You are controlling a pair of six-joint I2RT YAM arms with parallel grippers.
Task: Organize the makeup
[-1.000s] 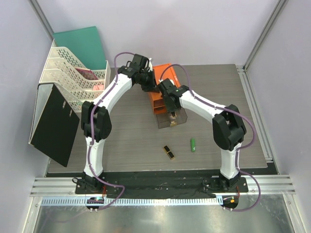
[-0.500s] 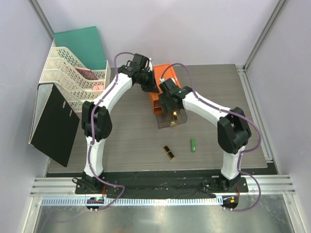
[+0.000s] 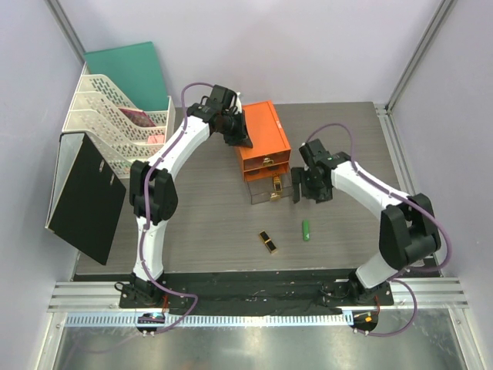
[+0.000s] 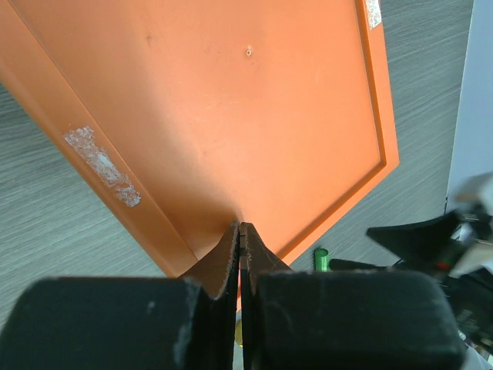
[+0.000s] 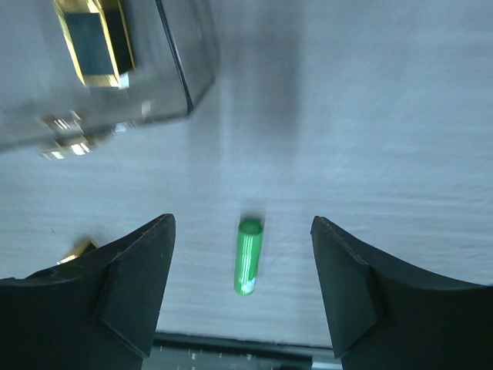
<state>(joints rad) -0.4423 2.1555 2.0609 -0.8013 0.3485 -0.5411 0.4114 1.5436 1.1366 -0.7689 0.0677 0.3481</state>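
My left hand (image 4: 240, 231) is near the middle of the bench (image 3: 200, 216), toward the far edge, fingers shut tight together with nothing between them, their tips pressed on the lid of the orange drawer box (image 3: 262, 139). In front of the box the clear drawer (image 3: 262, 193) stands pulled out toward the near edge, and a second lipstick case (image 3: 276, 185) lies inside it. Nearer the near edge, about mid-bench, a black-and-gold lipstick case (image 3: 267, 242) lies loose on the wood. Just to its right is the green tube (image 3: 306, 230), and I judge that to be the next pick. My right hand (image 5: 243, 223) hovers just right of the drawer, fingers spread wide and holding nothing. The tube lies from it toward the near edge, well apart from the left hand, so the right arm is the nearer one. The tube's long axis runs near edge to far edge, and in the wrist view it sits centred between the fingers, so they would close across its width.
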